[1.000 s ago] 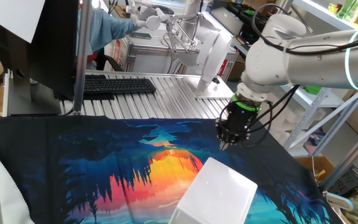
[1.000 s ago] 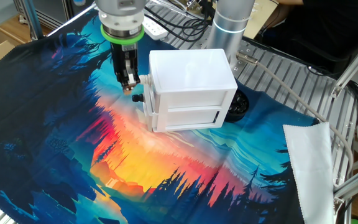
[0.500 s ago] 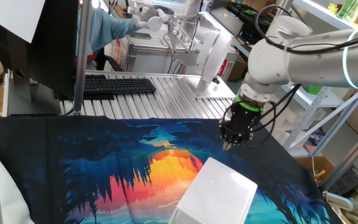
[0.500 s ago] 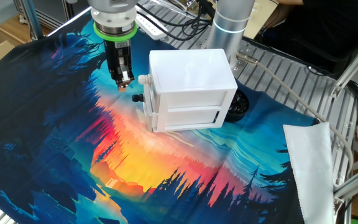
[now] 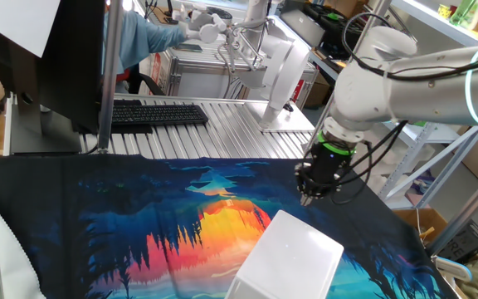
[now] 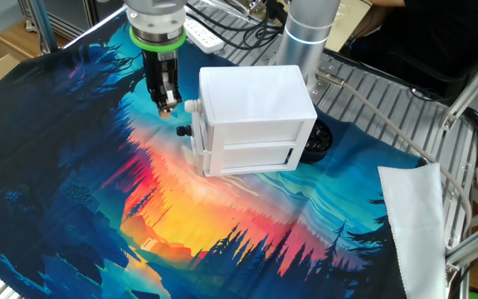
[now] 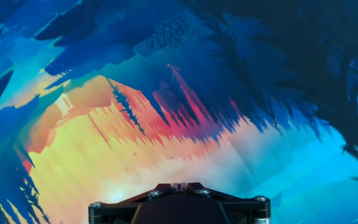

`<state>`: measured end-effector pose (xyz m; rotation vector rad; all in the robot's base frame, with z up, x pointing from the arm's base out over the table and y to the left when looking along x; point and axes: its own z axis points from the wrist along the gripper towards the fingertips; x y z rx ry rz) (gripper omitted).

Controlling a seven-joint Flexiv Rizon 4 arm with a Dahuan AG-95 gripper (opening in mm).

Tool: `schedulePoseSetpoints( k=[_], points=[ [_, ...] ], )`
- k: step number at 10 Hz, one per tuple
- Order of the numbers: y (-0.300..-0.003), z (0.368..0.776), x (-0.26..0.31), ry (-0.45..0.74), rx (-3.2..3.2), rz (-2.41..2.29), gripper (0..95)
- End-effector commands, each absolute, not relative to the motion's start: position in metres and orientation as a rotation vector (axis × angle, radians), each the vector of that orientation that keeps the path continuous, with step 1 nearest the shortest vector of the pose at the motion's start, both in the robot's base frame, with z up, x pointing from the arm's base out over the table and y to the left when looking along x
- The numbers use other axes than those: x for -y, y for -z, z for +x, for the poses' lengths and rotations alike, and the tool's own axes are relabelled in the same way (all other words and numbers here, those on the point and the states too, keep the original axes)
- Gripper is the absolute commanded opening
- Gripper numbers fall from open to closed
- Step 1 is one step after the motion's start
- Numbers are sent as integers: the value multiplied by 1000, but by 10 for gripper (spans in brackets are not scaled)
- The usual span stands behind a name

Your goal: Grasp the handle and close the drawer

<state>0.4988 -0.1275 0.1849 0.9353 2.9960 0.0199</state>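
Note:
The glossy white drawer unit [image 6: 256, 112] stands on the printed cloth; it also shows in one fixed view [image 5: 293, 257] at the bottom edge. A small white knob handle [image 6: 191, 106] sticks out of its left face, with a small black part [image 6: 185, 130] just below. My gripper [image 6: 166, 105] hangs just left of that knob, fingers pointing down, well above the cloth. It touches neither the knob nor the box. In one fixed view the gripper [image 5: 305, 198] is just behind the box. The hand view shows its fingertips [image 7: 179, 185] pressed together over bare cloth, holding nothing.
The colourful sunset cloth [image 6: 98, 191] covers the table. The arm's base column [image 6: 305, 33] stands right behind the box. A white cloth [image 6: 417, 224] lies at the right. A keyboard [image 5: 156, 114] and a white upright panel [image 5: 282, 75] are on the metal tabletop beyond.
The gripper has sunk a little and drawn slightly away from the box's left face, staying shut. The box has not moved.

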Motion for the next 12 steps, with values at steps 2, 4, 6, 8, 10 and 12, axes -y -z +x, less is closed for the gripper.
schedulePoseSetpoints(
  k=[2,4,6,8,10,12],
  points=[
    [-181,497,140,-46,-3012,925,0],
    [-174,488,144,-28,-3017,904,0],
    [-168,482,145,-9,-3018,887,0],
    [-165,479,144,-11,-3017,890,0],
    [-163,476,143,-14,-3011,909,0],
    [-162,474,141,-14,-3013,902,0]
  ],
)
